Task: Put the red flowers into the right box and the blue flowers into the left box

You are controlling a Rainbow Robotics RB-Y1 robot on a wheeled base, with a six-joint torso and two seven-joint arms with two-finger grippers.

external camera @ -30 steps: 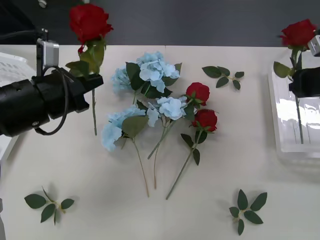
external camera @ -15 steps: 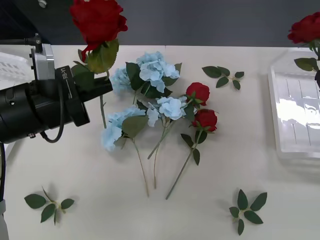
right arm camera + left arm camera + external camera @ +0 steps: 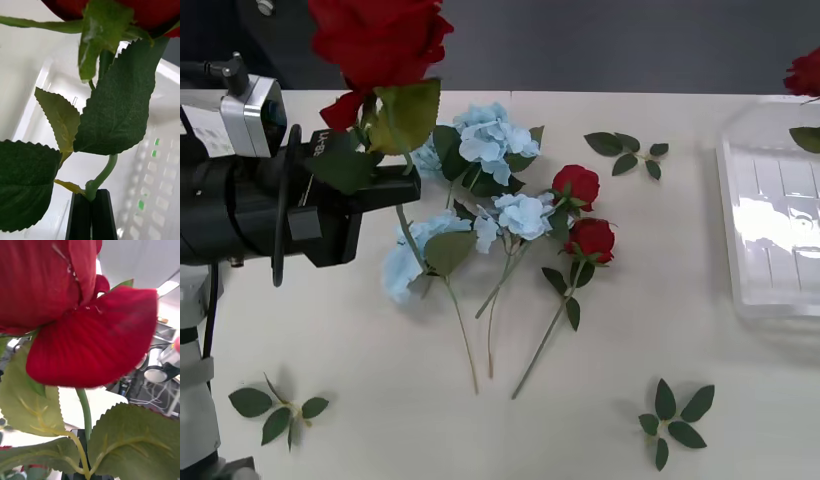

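Roses first: you have one clamped in each gripper. Your left gripper [image 3: 395,190] is closed on a rose [image 3: 378,40] held upright high over the table's [image 3: 330,350] left side, and since a second ago it has carried that bloom higher and closer to the camera, its stem now hanging over the nearest blue flowers [image 3: 480,190]. In the left wrist view the black fingers [image 3: 80,435] pinch the green stem just below the leaves, with the red bloom [image 3: 75,315] right above.

Your right gripper [image 3: 90,213] is shut tight on the stem of a second rose [image 3: 806,75]; its black fingers press together around the stem base, leaves above them, the right box [image 3: 161,112] behind. That rose has climbed from over the box to the front view's upper right edge, so the right box [image 3: 770,230] now lies uncovered.

Two more roses [image 3: 585,215] lie on the table just right of the blue flowers, unmoved. Leaf sprigs [image 3: 675,420] sit scattered about, where they were.
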